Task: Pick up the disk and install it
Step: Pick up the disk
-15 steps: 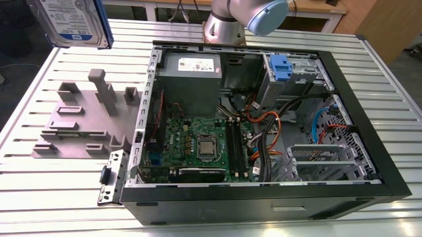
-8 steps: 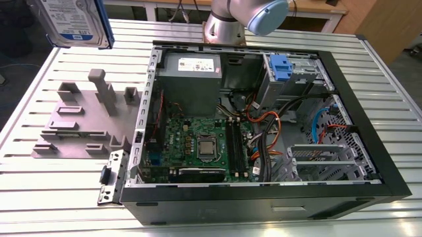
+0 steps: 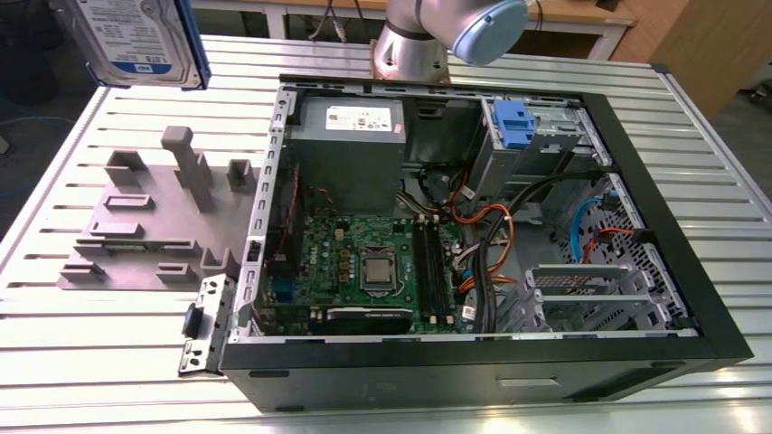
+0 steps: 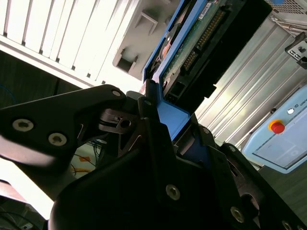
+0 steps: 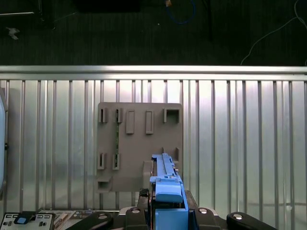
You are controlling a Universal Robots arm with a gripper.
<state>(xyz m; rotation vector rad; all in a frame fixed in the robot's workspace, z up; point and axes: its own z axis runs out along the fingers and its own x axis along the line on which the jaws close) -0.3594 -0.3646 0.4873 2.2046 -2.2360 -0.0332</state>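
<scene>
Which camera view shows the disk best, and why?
The exterior view: the disk shows its labelled face there. The second wrist view shows its circuit-board side and blue frame close up; the first wrist view shows it edge-on, gripped in the pincer.

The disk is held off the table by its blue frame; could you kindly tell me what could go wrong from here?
1. The jaws of the gripper clamp only the blue frame at one end of the disk, so it might tilt or slip and fall on the grey fixture below.
2. Loose cables lie across the open computer case beside the drive bay; the disk could snag them.
</scene>
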